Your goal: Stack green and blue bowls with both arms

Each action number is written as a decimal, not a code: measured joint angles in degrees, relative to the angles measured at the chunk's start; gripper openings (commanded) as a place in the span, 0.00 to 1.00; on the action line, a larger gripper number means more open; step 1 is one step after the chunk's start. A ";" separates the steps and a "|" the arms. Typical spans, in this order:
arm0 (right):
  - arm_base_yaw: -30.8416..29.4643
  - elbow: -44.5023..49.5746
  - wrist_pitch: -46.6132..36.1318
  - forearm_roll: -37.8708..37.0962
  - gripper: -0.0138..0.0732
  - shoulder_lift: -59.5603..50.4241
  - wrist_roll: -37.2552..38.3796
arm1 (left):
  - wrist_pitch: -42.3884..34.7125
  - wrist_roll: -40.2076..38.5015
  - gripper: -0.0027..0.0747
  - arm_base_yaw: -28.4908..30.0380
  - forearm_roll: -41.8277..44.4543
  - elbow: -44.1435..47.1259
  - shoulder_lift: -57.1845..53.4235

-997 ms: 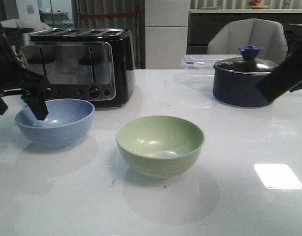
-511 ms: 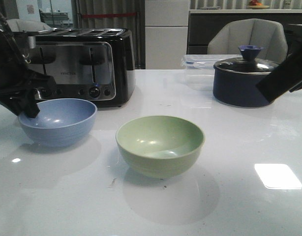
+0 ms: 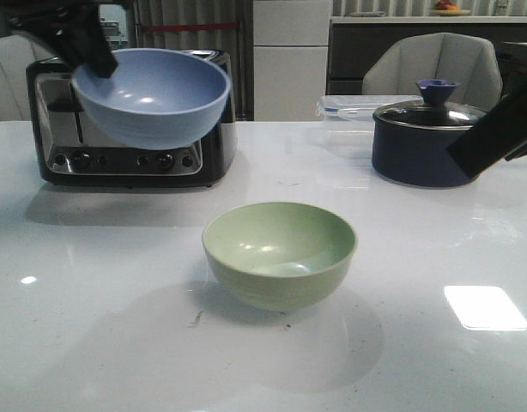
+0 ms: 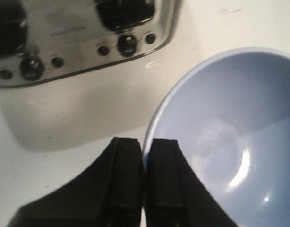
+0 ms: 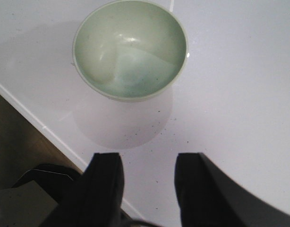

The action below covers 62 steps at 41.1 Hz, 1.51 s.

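Note:
My left gripper (image 3: 96,53) is shut on the rim of the blue bowl (image 3: 152,96) and holds it tilted in the air in front of the toaster, up and to the left of the green bowl (image 3: 280,253). In the left wrist view the two fingers (image 4: 128,182) pinch the blue bowl's (image 4: 230,142) rim. The green bowl stands upright and empty at the table's middle; it also shows in the right wrist view (image 5: 130,49). My right gripper (image 5: 148,163) is open and empty above the table, apart from the green bowl. The right arm (image 3: 499,129) shows at the right edge.
A black and chrome toaster (image 3: 126,112) stands at the back left. A dark navy lidded pot (image 3: 422,137) and a clear plastic box (image 3: 349,112) stand at the back right. The table's front edge (image 5: 46,130) lies close to the green bowl.
My left gripper has lifted the blue bowl off the table, up and to the right, to toaster height. The green bowl and the right arm have not moved.

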 measured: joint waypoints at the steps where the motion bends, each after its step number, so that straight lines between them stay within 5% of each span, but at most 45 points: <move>1: 0.00 0.00 0.00 0.00 0.61 0.00 0.00 | 0.03 0.00 0.15 -1.00 0.00 -0.30 0.00; 14: 0.00 0.00 0.00 0.00 0.61 0.00 0.00 | 0.72 0.03 0.15 -12.40 -0.34 -0.50 2.52; 31: 0.00 0.00 0.00 0.00 0.61 0.00 0.00 | 0.28 0.03 0.16 -13.69 -3.47 -0.50 13.21; 43: 0.00 0.00 0.10 0.00 0.61 0.00 0.00 | -0.29 0.03 0.58 -13.69 -4.66 -0.50 15.22; 62: 0.00 0.00 0.10 0.00 0.61 0.00 0.00 | 3.68 0.03 0.58 -13.69 3.82 3.51 -4.67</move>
